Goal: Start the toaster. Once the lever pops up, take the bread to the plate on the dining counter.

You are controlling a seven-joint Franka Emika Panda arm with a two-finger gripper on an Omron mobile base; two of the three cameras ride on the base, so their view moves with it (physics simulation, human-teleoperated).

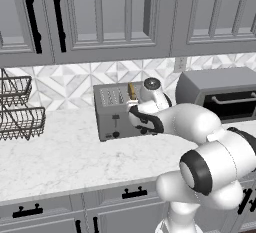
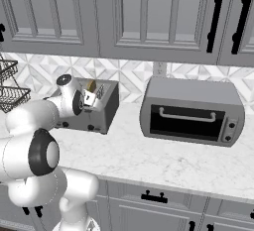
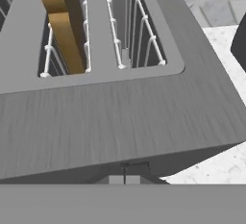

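Arm bent at the elbow, forearm reaching toward 11 o'clock in left base view; gripper angled down, jaws fully closed, nothing held.

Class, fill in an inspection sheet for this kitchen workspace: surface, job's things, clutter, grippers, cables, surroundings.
Surface: white marble counter over grey drawers.
Job's things: grey toaster against the backsplash; bread upright in one slot, the slot beside it empty.
Clutter: wire baskets at the left; grey oven box to the toaster's right.
Grippers: gripper shut, jaws together, up at the toaster's top, holding nothing.
Cables: nothing seen.
Surroundings: grey wall cabinets with dark handles, patterned tile backsplash.
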